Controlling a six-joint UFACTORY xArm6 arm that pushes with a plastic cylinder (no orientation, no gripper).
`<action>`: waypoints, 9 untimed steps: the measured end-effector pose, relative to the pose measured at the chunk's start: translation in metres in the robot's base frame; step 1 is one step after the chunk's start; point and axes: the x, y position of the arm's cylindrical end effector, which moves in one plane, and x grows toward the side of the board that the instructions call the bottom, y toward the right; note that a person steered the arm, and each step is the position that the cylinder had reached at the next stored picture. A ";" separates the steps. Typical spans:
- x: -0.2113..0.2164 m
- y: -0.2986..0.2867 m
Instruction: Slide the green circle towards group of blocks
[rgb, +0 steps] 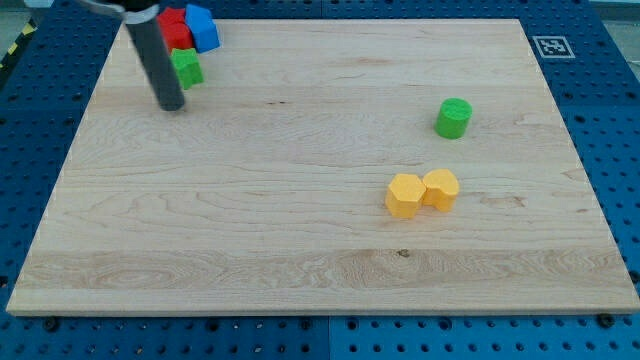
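The green circle stands alone on the wooden board at the view's right. A group of blocks sits at the view's top left: two red blocks, two blue blocks and a green block below them. My tip rests on the board just below and left of that green block, far to the left of the green circle. The rod hides part of the red and green blocks.
Two yellow blocks lie side by side, touching, below and left of the green circle. The board lies on a blue perforated table. A printed marker sits off the board's top right corner.
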 end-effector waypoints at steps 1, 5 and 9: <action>-0.018 0.013; -0.037 -0.003; 0.077 0.306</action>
